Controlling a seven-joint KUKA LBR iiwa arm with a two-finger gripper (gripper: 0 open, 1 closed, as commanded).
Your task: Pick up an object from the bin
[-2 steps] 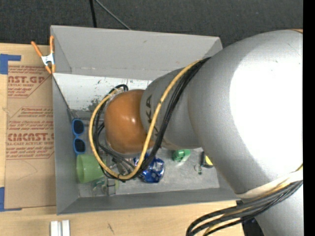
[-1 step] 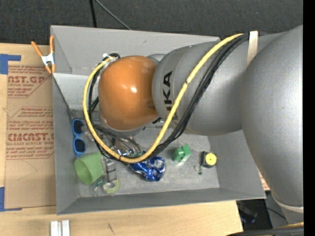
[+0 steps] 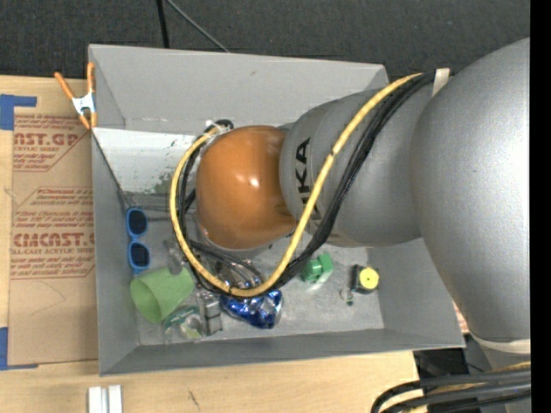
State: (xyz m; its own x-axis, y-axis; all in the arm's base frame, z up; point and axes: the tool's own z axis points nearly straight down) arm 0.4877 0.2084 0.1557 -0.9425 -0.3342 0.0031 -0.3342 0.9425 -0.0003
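The arm (image 3: 405,162) reached in from the right of the frame and lay across most of the grey bin (image 3: 241,71), its orange cover (image 3: 237,188) sitting over the middle of the floor. Yellow and black cables (image 3: 185,222) looped round that cover and dropped toward the lower left. There, low in the bin, was the gripper (image 3: 210,306), down among the loose things near the front wall. Open or closed? That could not be told, since the wrist and cables were in the way, and nothing could be seen gripped.

Just left of the gripper lay a green cup (image 3: 159,295) on its side, mouth toward the lower left, right up against the metal parts. Just right of it sat a blue glossy piece (image 3: 256,309), crumpled-looking, under the cable loop. Those two were the nearest candidates, with the gripper between them. A small clear and greenish scrap (image 3: 182,323) lay below the cup, close to the front wall.

Further out, blue sunglasses (image 3: 136,237) rested against the left wall, above the cup. To the right, a small green knob-like thing (image 3: 317,268) lay beside the arm, and a yellow round piece on a dark stem (image 3: 366,280) sat near it, well apart from the gripper
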